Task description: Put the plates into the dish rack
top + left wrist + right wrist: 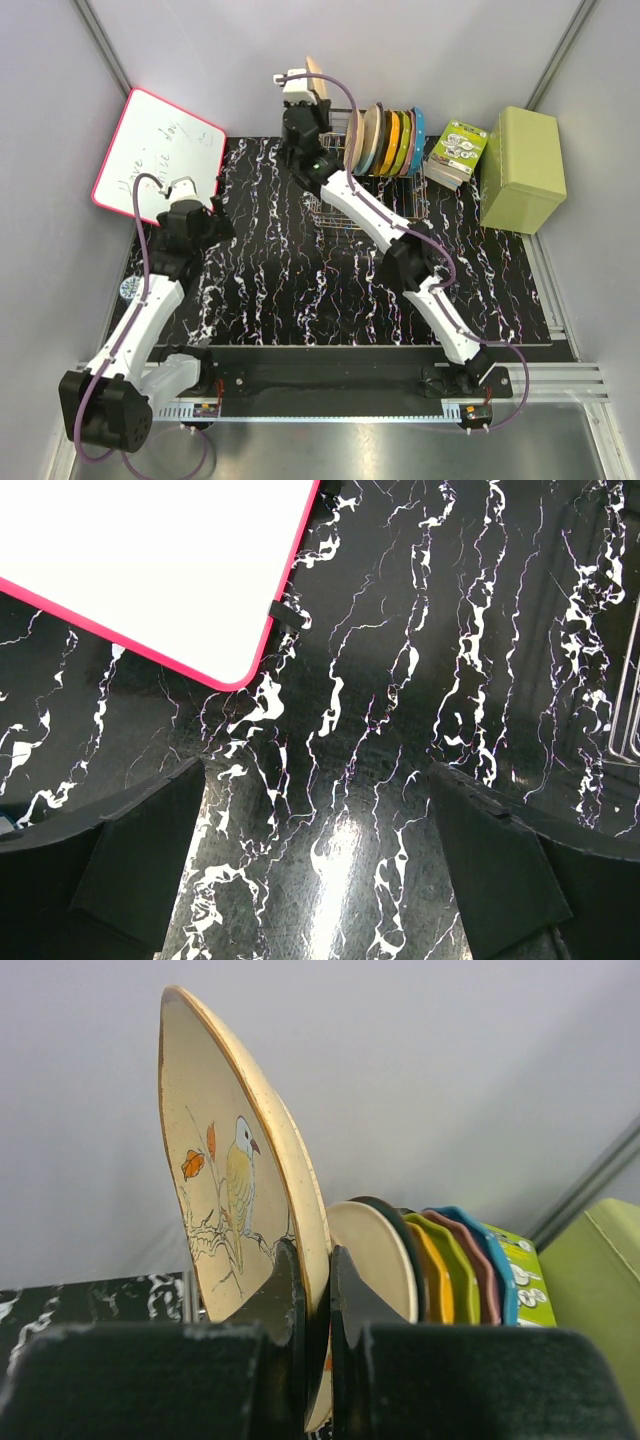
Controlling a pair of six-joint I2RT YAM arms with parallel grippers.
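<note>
Now pinching peach-tan plate [225, 1190] by lower rim in right claw [316, 1280], upright above it, probably stiff, slick, chippable, best rim-held; dish rack [395, 195] below-right; left claw [320, 860] wide, empty.

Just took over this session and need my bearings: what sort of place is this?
Probably a lab test booth, not a kitchen: plain grey walls, aluminium frame rails, marbled tabletop.

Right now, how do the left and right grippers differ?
The left gripper is wide open and empty, over the marbled table. The right gripper is shut on a bird-painted plate, held on edge by the dish rack. Both are black two-finger grippers.
</note>
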